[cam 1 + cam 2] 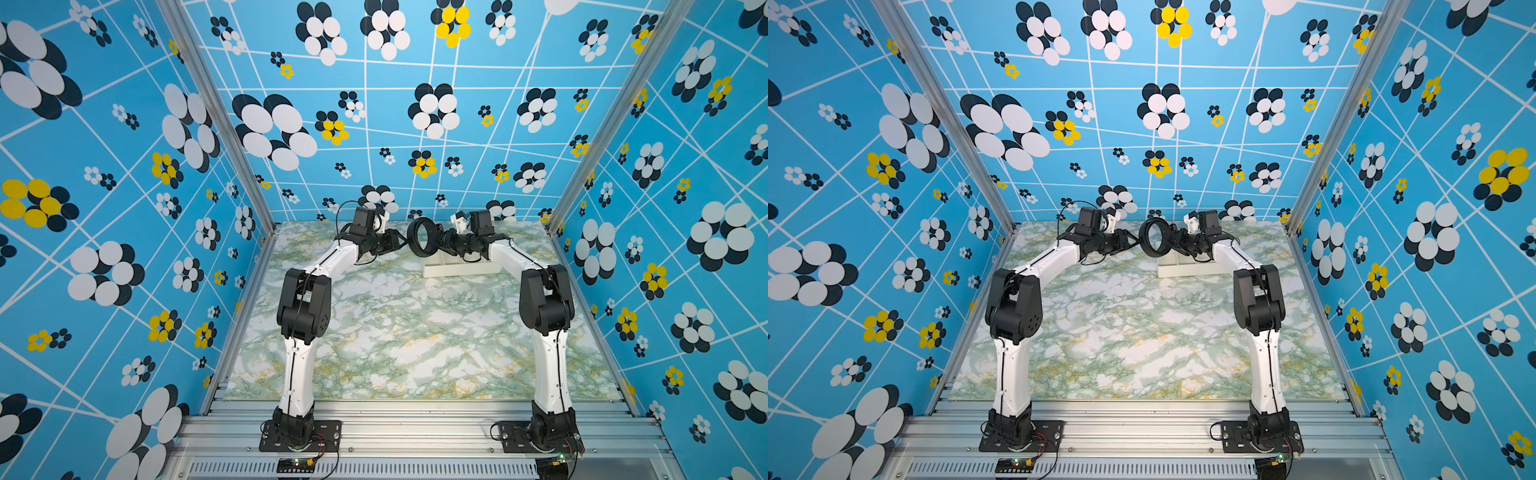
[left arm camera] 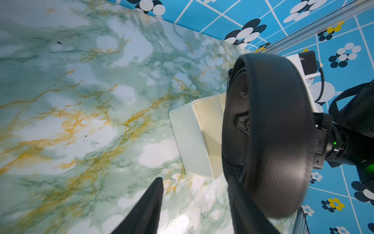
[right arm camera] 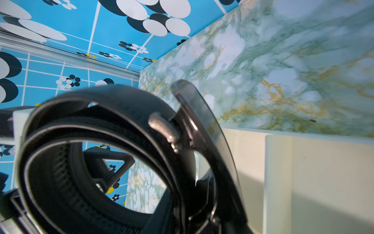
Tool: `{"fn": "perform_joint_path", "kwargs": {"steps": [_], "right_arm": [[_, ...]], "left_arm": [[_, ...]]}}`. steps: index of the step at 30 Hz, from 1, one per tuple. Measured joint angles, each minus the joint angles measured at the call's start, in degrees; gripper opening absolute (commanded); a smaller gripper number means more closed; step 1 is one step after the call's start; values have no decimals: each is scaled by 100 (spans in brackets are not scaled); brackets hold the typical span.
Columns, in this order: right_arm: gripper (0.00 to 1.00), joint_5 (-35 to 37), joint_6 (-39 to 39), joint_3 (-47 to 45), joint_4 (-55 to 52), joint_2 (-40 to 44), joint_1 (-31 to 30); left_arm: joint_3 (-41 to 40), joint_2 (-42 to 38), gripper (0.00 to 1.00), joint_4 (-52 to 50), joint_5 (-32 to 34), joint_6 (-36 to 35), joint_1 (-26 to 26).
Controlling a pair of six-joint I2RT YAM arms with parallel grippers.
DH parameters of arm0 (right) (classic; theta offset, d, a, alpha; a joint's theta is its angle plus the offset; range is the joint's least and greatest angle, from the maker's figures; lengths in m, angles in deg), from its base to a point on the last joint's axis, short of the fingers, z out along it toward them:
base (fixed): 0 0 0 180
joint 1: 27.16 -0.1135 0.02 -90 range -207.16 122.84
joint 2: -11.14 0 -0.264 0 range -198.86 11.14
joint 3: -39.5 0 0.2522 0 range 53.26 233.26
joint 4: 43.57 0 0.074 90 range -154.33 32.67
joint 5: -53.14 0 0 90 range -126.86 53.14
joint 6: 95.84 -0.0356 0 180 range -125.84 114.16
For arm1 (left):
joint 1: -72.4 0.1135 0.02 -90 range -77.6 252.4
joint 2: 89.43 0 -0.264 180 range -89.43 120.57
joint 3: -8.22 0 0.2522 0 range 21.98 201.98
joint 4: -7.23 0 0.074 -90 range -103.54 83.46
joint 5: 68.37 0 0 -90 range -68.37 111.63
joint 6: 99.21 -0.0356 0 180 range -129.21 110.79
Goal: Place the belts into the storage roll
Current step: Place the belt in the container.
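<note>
Coiled belt (image 1: 411, 239) upright in right gripper (image 1: 440, 243), hole facing front, near tray (image 1: 457, 272).

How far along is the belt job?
Done: the belt is coiled into a ring. In hand: fingers of the right gripper hold it in the air near the end of the tray; the left gripper is open beside it. Left: set it in a compartment; those in view look empty.

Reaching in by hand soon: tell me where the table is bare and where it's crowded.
Bare: the marble table between the arms, from front rail to the tray. Crowded: near the tray's left end, where the left end effector and right end effector flank the coiled belt.
</note>
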Motion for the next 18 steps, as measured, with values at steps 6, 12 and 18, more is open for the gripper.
{"fn": "perform_joint_path", "kwargs": {"steps": [6,12,18], "right_arm": [[0,-160,260,83,-295,-37,-7],[0,-149,546,551,-802,-297,-7],[0,83,831,745,-1368,-323,-4]], "left_arm": [[94,210,56,166,-195,92,-28],[203,219,56,195,-240,125,-72],[522,330,56,-118,-199,-15,-205]]}}
